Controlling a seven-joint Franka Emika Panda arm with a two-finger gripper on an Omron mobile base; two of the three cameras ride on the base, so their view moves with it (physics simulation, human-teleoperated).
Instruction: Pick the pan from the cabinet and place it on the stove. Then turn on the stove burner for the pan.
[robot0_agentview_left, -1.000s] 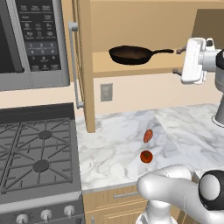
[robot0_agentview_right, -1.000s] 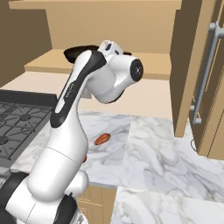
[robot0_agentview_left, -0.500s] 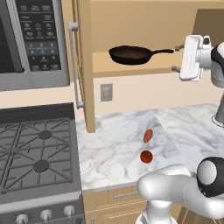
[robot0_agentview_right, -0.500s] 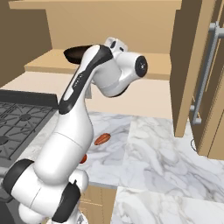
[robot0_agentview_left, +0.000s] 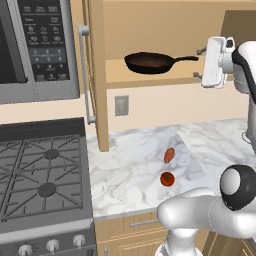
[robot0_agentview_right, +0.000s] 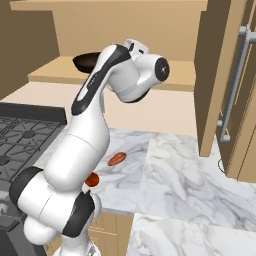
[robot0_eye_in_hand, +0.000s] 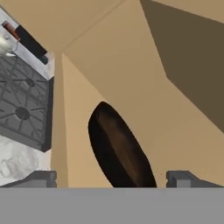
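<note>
Moved: gripper (robot0_agentview_left: 198, 63) nearer the pan (robot0_agentview_left: 153, 62) handle on the cabinet (robot0_agentview_left: 150, 79) shelf. Fingers apart, empty. Step: reach. Next: probably straddle handle, close.

Even, bright, flat rendered light; no glare. Soft shadow darkens the cabinet (robot0_agentview_right: 30, 45) interior's upper corner in the hand view. Hand view blurry, coarse; pan (robot0_eye_in_hand: 118, 148) edges soft. Base views sharper, no edge distortion.
</note>
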